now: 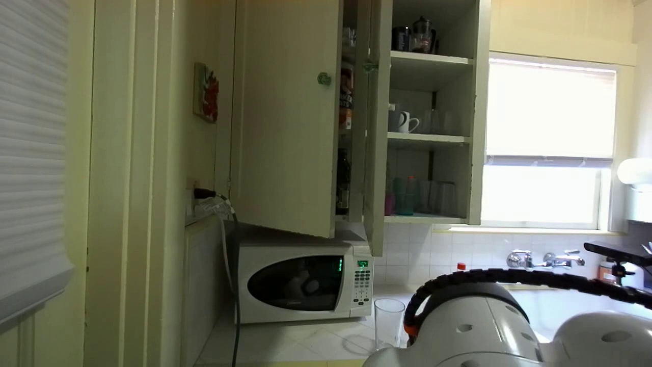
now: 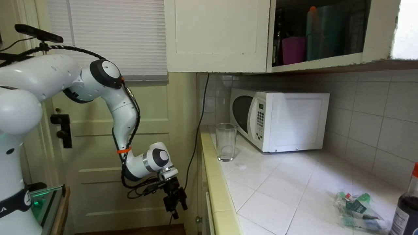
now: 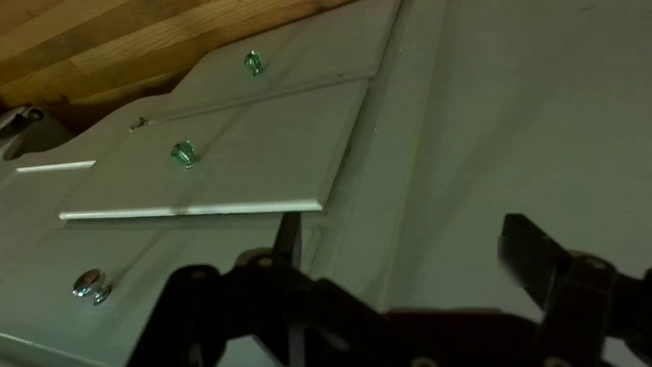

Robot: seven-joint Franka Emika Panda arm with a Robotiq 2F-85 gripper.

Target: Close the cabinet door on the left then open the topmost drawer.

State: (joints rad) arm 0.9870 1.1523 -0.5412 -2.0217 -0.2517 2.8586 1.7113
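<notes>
Wrist view: 2 green-knobbed drawers [image 3: 229, 160]; exterior view: left door [image 1: 285, 122] ajar.

left cabinet door [image 1: 285, 117], cream, upright, hanging ajar, green knob [image 1: 324, 79] by its free edge, topmost drawer [image 3: 145, 260] low in the wrist view (shiny knob [image 3: 89, 282] btw), looks closed

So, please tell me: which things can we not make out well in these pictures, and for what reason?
Behind the left cabinet door: most of what is stored there, hidden by that door in an exterior view.
Inside the topmost drawer: hidden by its front in the wrist view.
Dark bottle: cut off by the right and bottom edges in an exterior view.
Outside the window: washed out by glare in an exterior view.
</notes>
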